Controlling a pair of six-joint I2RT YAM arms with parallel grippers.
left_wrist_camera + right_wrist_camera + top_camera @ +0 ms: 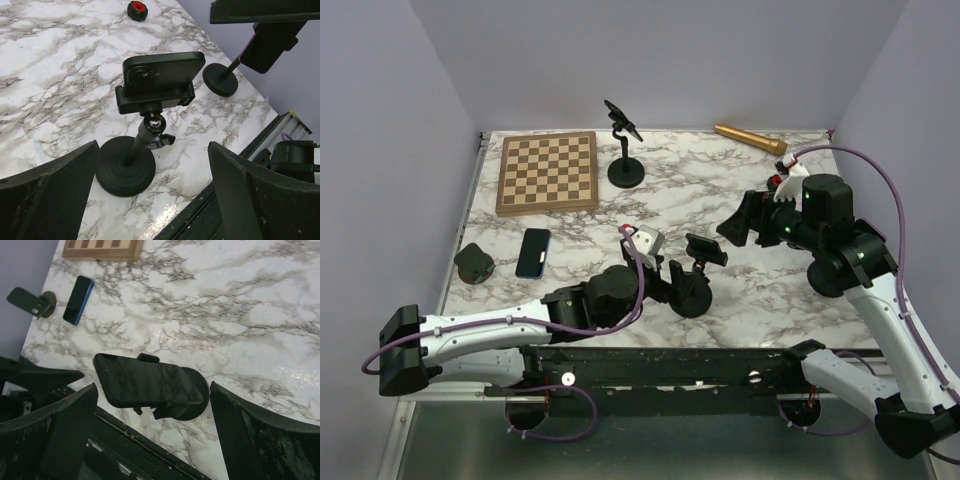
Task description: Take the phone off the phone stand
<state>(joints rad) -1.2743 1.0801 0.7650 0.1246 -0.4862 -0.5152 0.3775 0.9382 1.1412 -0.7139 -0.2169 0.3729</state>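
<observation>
The worktop [740,190] is white marble veined in grey and brown. The chessboard [548,172] shows tan and dark brown checks inside a plain wooden border. The phone [706,249] and the phone stand [694,298] are both black. The flat phone [532,252] has a dark screen and a blue edge. The rod [750,138] is gold, the knob [136,9] red, the walls [720,60] pale lilac.

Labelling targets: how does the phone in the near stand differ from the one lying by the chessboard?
The clamped phone sits raised in the phone stand; the loose phone lies flat on the table. The clamped phone looks all black; the loose phone shows a blue edge. The clamped phone is near centre; the loose phone is left, by the chessboard. Both are dark slabs.
</observation>
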